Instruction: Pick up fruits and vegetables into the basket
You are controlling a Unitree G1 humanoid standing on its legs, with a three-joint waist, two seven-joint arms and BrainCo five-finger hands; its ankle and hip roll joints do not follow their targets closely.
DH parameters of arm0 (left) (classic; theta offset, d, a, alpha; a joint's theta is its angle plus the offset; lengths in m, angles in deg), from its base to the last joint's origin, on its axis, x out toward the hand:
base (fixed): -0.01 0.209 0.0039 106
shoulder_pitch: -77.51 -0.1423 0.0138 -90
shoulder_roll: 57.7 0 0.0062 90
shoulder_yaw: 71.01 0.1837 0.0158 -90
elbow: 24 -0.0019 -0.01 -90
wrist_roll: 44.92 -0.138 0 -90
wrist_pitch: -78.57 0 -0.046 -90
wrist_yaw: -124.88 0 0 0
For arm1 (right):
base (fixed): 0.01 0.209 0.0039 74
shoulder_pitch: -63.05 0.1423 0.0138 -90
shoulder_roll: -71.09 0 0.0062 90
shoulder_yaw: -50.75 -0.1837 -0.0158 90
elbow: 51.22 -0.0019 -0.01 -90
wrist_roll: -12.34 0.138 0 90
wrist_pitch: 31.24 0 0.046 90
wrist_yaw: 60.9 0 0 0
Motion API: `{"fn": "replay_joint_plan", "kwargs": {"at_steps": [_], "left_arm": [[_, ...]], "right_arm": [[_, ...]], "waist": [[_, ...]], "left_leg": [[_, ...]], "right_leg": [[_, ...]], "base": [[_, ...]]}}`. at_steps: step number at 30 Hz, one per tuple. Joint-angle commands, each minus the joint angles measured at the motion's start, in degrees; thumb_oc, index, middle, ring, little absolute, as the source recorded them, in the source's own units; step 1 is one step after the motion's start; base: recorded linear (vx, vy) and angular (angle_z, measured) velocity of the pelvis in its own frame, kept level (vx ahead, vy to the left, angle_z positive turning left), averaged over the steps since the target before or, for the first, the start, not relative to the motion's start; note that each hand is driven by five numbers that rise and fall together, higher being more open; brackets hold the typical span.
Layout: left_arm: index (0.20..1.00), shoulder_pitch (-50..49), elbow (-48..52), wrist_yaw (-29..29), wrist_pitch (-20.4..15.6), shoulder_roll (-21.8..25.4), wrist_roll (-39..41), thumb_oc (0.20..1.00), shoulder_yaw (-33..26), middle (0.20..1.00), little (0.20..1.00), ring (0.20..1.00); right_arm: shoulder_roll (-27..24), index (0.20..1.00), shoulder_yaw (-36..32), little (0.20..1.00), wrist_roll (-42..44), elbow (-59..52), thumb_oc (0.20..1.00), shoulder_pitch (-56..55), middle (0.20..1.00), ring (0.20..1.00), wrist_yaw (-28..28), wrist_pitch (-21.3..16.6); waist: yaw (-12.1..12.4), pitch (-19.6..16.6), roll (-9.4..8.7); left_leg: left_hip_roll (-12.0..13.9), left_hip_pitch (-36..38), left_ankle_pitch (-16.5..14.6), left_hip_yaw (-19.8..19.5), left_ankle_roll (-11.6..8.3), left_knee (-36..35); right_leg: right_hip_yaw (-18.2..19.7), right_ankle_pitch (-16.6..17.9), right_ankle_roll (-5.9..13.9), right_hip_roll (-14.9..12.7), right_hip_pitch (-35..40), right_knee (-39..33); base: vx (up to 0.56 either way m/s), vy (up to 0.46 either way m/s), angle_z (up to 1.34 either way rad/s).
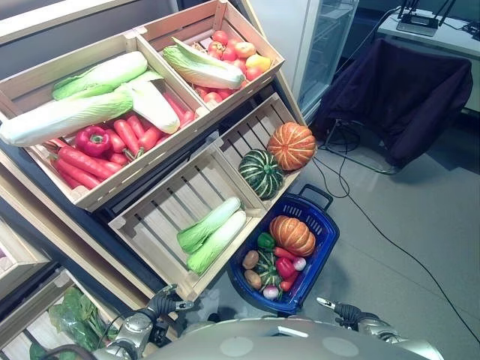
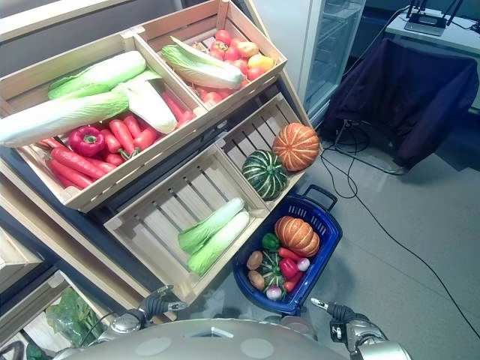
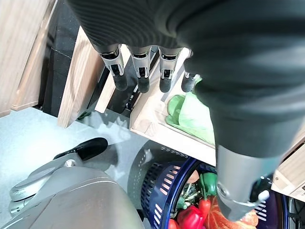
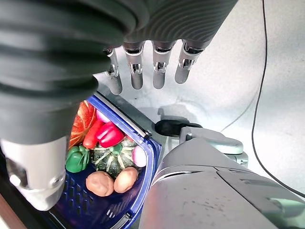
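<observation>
Below me on the floor, the blue basket (image 1: 319, 225) holds a pumpkin (image 1: 292, 235), peppers and potatoes. Both my left robot hand (image 3: 138, 71) and right robot hand (image 4: 152, 67) hang slack-fingered, empty. Between picks, I judge; next, reach for the crate's orange pumpkin (image 1: 292, 145).

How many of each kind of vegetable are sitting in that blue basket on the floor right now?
In the blue basket, as far as the views show:
Orange pumpkin: 1
Small dark green squash: 1
Green pepper: 1
Red pepper: 1
Red chillies: 2
Potatoes: 2
Pinkish-white radishes or turnips: 2
Total: 10; anything buried beneath cannot be seen.
</observation>
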Motion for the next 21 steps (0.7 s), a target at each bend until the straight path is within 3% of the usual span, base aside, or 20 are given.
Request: {"fn": "replay_joint_plan", "kwargs": {"at_steps": [1, 16, 21], "left_arm": [[1.0, 4.6, -1.8, 0.3, -0.9, -0.1, 2.9, 1.0, -1.1, 1.0, 1.0, 1.0], [1.0, 10.7, 1.4, 3.1, -4.0, 0.5, 12.3, 1.0, -1.8, 1.0, 1.0, 1.0], [1.0, 14.4, 4.3, 3.6, -5.4, 0.8, 15.6, 1.0, -1.1, 1.0, 1.0, 1.0]], "right_arm": [[-0.6, 1.0, 1.0, 1.0, 0.5, 2.6, 1.0, 4.9, 1.0, 1.0, -0.7, -0.8], [-2.4, 1.0, 3.7, 1.0, 5.2, -0.7, 1.0, 10.9, 1.0, 1.0, -3.5, -0.8], [-3.6, 1.0, 4.6, 1.0, 7.2, -1.9, 1.0, 14.0, 1.0, 1.0, -3.7, -1.2]], "waist": [[0.0, 4.8, -0.93], [0.1, 16.3, 1.29], [0.3, 21.2, 1.28]], "left_leg": [[0.0, -2.2, -2.3, -1.1, 0.25, 0.4], [-1.5, -12.9, 1.3, -3.1, 1.05, 0.5], [-2.6, -20.3, 0.6, -3.3, 1.06, 8.2]], "right_leg": [[-0.7, -3.6, 3.09, -3.0, 2.5, 2.0], [0.1, -2.7, 1.5, -2.8, -9.7, 5.6], [1.0, -3.9, 0.33, -2.8, -15.6, 11.5]], "base": [[-0.05, -0.002, 0.04], [-0.12, 0.004, 0.05], [-0.13, 0.009, 0.03]]}}
